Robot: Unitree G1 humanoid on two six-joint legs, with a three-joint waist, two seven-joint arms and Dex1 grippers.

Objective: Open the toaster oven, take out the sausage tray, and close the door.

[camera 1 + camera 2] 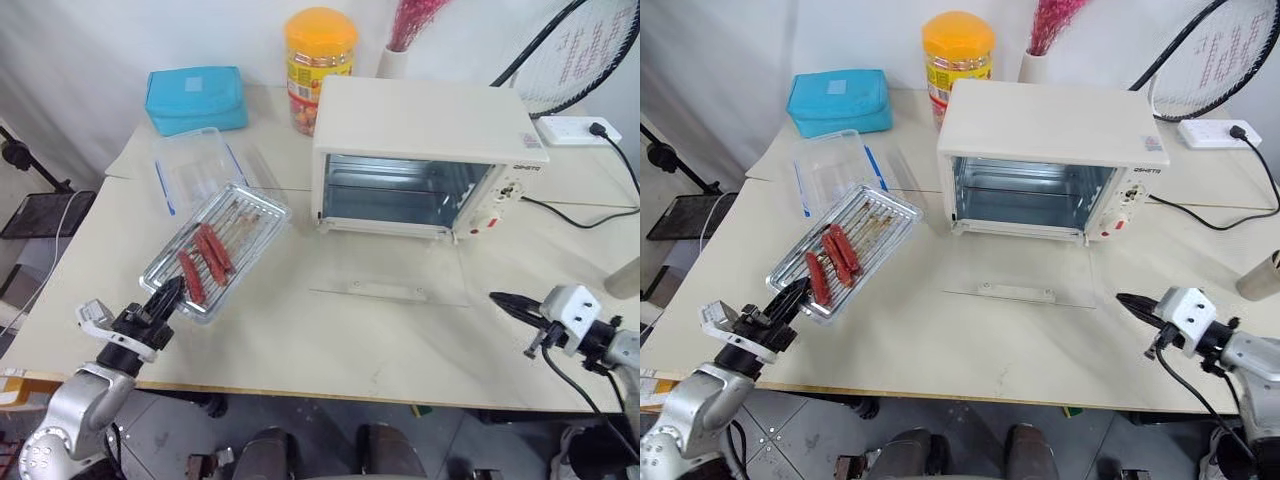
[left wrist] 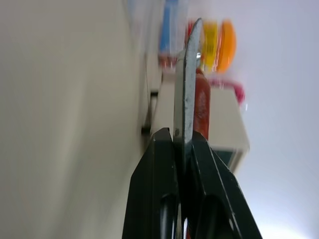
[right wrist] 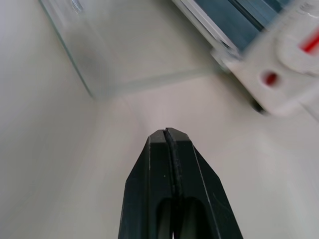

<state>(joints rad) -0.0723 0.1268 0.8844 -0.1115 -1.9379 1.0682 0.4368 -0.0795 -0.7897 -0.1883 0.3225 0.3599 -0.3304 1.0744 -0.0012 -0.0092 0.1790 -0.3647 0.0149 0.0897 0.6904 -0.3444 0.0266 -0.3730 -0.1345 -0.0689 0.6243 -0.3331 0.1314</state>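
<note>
Silver sausage tray holding three sausages, oven empty

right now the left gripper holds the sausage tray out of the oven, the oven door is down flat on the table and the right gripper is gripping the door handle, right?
Not quite. The right gripper is shut on nothing, clear of the door and its handle, as the right eye view shows. The rest holds: the left gripper holds the sausage tray outside the oven, and the door lies flat on the table.
</note>
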